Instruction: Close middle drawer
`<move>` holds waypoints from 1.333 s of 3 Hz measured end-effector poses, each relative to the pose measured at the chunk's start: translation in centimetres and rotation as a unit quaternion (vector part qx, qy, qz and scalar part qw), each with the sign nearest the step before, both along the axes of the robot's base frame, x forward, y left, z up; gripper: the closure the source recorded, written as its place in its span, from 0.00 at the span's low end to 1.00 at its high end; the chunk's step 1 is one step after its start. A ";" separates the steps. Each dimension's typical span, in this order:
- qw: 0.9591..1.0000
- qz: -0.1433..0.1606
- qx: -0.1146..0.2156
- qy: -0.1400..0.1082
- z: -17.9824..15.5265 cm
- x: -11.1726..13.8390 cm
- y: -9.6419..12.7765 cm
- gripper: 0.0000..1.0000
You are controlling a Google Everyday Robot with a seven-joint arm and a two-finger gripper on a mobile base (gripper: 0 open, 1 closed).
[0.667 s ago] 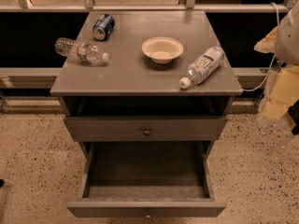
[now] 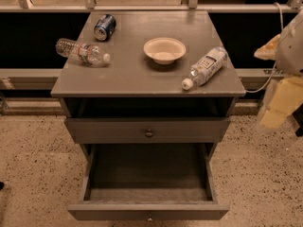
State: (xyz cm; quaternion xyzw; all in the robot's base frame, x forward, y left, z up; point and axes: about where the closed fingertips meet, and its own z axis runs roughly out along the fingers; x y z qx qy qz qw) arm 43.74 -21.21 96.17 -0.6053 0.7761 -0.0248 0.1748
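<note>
The middle drawer (image 2: 148,211) of the grey cabinet is pulled far out towards me. Its long box is open and looks empty, and its front panel with a small round knob is at the bottom edge of the camera view. Above it, another grey drawer front (image 2: 148,130) with a round knob sits almost in, with a dark gap over it. My gripper (image 2: 278,109) hangs at the far right, pale and yellowish. It is beside the cabinet, higher than the upper drawer and apart from both drawers.
On the cabinet top (image 2: 132,77) lie a blue can (image 2: 104,27), a clear water bottle (image 2: 81,51), a white bowl (image 2: 164,49) and a second bottle (image 2: 206,67) near the right edge. Speckled floor surrounds the cabinet. A dark rail and wall run behind.
</note>
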 end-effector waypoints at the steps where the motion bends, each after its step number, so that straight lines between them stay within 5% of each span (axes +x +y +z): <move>1: 0.997 0.038 0.060 -0.007 -5.0 -2.1 2.0 0.00; 2: 0.995 0.034 0.093 -0.018 -7.7 -3.9 1.3 0.00; 3: 0.995 0.034 0.093 -0.018 -7.7 -3.9 1.3 0.00; 4: 0.988 0.061 0.140 -0.037 -11.6 -3.4 3.4 0.00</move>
